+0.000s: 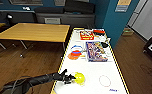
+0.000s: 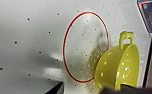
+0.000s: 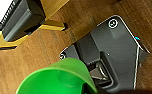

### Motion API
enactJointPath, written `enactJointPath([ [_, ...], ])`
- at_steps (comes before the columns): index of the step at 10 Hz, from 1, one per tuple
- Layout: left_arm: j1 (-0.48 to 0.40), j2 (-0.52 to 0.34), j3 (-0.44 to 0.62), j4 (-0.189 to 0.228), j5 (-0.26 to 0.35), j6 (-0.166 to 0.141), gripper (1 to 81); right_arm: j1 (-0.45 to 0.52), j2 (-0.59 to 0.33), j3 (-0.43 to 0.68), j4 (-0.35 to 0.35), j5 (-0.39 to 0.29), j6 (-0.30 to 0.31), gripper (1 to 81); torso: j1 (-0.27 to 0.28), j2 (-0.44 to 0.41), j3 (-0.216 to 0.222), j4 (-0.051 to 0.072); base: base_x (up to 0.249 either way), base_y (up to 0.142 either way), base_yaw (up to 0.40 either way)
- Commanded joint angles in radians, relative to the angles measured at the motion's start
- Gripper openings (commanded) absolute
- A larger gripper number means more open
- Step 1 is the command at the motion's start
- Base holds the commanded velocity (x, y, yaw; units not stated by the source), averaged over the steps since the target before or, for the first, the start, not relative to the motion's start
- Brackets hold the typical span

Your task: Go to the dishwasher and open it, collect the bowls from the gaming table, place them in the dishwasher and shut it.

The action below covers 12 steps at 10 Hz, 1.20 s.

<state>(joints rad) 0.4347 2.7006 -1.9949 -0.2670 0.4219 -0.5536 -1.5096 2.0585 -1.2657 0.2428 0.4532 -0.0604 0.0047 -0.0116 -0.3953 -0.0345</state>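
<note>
The yellow-green bowl, pierced with small holes, hangs tilted just over the near end of the white, yellow-edged gaming table. My left gripper reaches in from the left and is shut on its rim. In the left wrist view the bowl casts a shadow onto the tabletop across a red ring. The bright green bowl is held in my right gripper above the wooden floor, beside the table's yellow edge. The dishwasher is out of view.
Board-game boxes, a red box and coloured rings lie further along the table. A wooden-topped table stands to the left, a teal wall to the right, dark seating behind. My grey base is on the floor.
</note>
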Motion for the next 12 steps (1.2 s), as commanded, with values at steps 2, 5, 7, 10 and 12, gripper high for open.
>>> enactJointPath([
  [2, -0.116, 0.022, -0.065, 0.003, 0.083, -0.051, 81.1, 0.024, -0.048, 0.040, -0.026, -0.064, -0.004, 1.0, 0.000, 0.000, 0.000, 0.000, 0.000, 0.000, 0.000],
  [5, -0.115, 0.036, -0.076, 0.055, 0.083, -0.048, 81.1, 0.033, -0.045, 0.039, -0.020, -0.065, -0.004, 1.0, 0.000, 0.000, 0.000, 0.000, 0.000, 0.000, 0.000],
  [7, -0.107, 0.035, -0.062, 0.103, 0.084, -0.043, 1.0, 0.033, -0.047, 0.034, -0.017, -0.065, -0.002, 1.0, 0.000, 0.000, 0.000, 0.000, 0.000, 0.000, 0.000],
  [10, -0.127, -0.017, 0.033, 0.132, 0.083, -0.042, 1.0, 0.034, -0.044, 0.022, -0.017, -0.068, 0.002, 1.0, 0.000, 0.000, 0.000, 0.000, 0.000, 0.000, 0.000],
  [12, -0.182, -0.100, 0.188, 0.134, 0.083, -0.040, 1.0, 0.036, -0.050, 0.030, -0.020, -0.070, 0.002, 1.0, 0.000, 0.000, 0.000, 0.000, 0.000, 0.000, 0.000],
])
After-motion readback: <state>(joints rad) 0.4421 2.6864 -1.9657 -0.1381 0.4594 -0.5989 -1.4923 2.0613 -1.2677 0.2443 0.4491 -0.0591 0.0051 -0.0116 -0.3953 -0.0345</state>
